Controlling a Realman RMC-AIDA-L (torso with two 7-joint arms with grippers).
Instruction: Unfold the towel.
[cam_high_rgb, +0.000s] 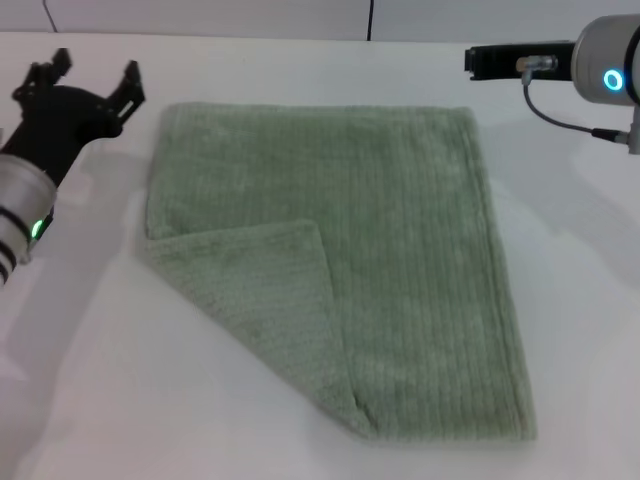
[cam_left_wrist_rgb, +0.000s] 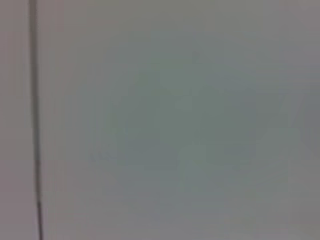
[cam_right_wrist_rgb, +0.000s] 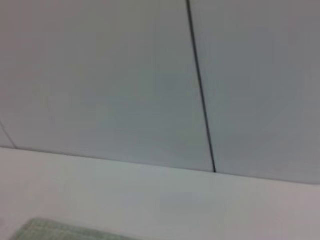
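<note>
Left end effector (cam_high_rgb: 92, 80): hovering with fingers apart, left of the pale sage-green ribbed plush towel (cam_high_rgb: 400, 250).
Right end effector (cam_high_rgb: 480, 60): idling far right, fingers shut together.
Risk: pinching both layers of the folded corner, dragging the towel across the white worktop (cam_high_rgb: 100, 400).

I saw the towel (cam_high_rgb: 400, 270) as plush, matt cloth with fine ribbed stripes. The bench (cam_high_rgb: 580, 300) looked smooth and matt. The left hand (cam_high_rgb: 92, 72) looked like matt black plastic, its arm's casing brushed metal.
</note>
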